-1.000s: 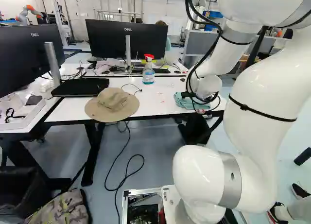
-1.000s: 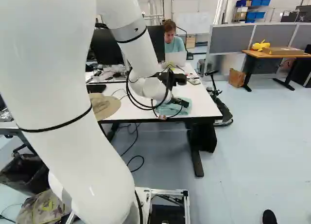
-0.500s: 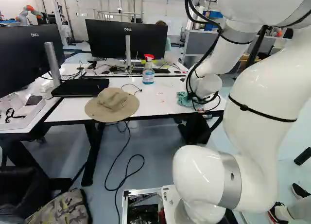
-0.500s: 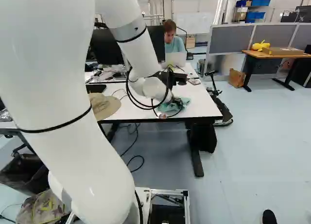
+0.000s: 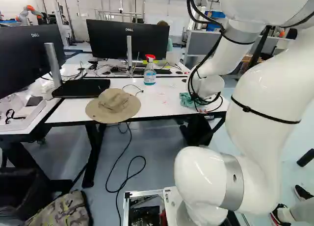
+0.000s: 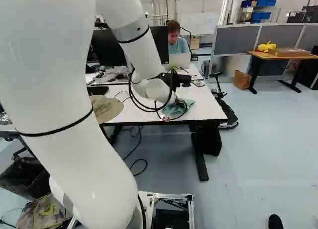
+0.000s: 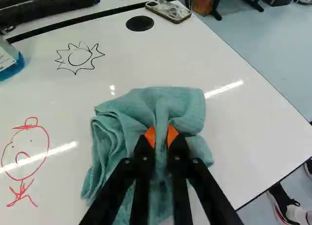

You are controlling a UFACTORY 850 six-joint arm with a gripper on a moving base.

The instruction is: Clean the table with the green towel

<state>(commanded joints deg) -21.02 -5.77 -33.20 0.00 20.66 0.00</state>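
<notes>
The gripper (image 7: 161, 136) is closed on a raised fold of the green towel (image 7: 129, 108), pinching it between its orange pads. In the left base view the towel lies right of centre, near the front edge of the white surface (image 5: 169, 104); in the right base view it is just right of centre. With so narrow a pinch, drag on a wiping stroke could pull the fold free, or bunch the cloth so that it misses the red figure (image 7: 24, 154) and black sun drawing (image 7: 79, 57). A wide sweep might knock the spray bottle (image 5: 149, 71). The towel looks soft, pale teal, crumpled and layered, its edges splayed unevenly.
</notes>
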